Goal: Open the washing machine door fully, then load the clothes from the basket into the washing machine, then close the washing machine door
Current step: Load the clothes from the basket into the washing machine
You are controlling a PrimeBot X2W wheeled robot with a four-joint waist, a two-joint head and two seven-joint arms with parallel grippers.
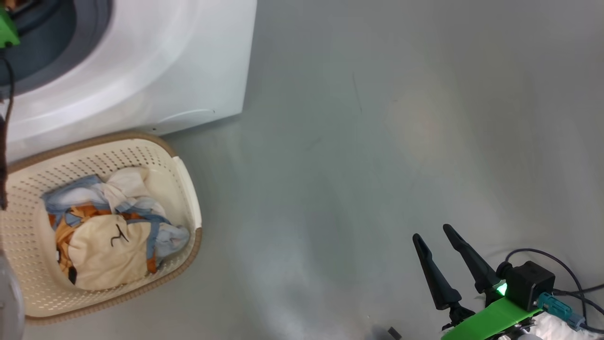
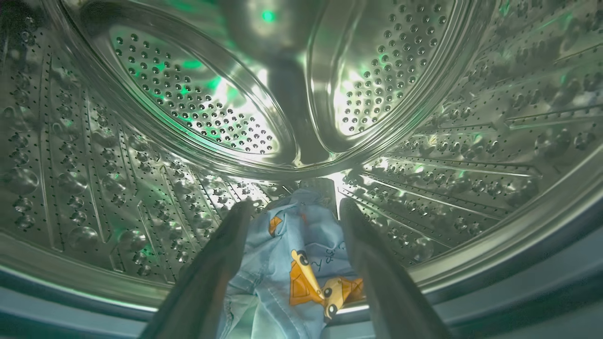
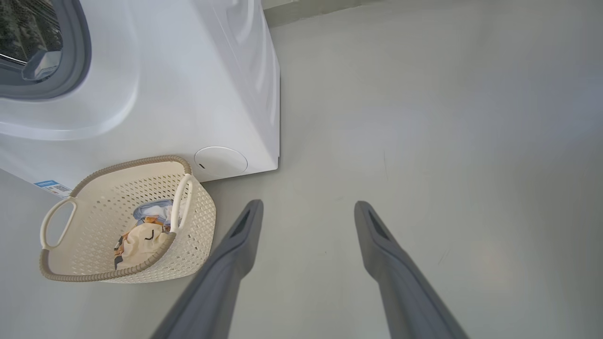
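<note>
The white washing machine (image 1: 141,71) stands at the upper left with its opening uncovered. My left gripper (image 2: 296,203) is open inside the steel drum (image 2: 165,94). A light blue garment with orange prints (image 2: 292,263) lies loose on the drum floor between its fingers. The cream basket (image 1: 186,184) sits on the floor in front of the machine and holds more clothes (image 1: 108,226), blue, orange and cream. My right gripper (image 1: 433,233) hangs open over bare floor, well right of the basket (image 3: 198,221). The washing machine door is out of view.
Grey floor (image 1: 377,141) stretches to the right of the machine and basket. Cables (image 1: 566,278) trail by my right wrist. A green part of my left arm (image 1: 7,28) and its cable show at the opening. A greyish rounded shape (image 1: 9,297) sits at the lower left edge.
</note>
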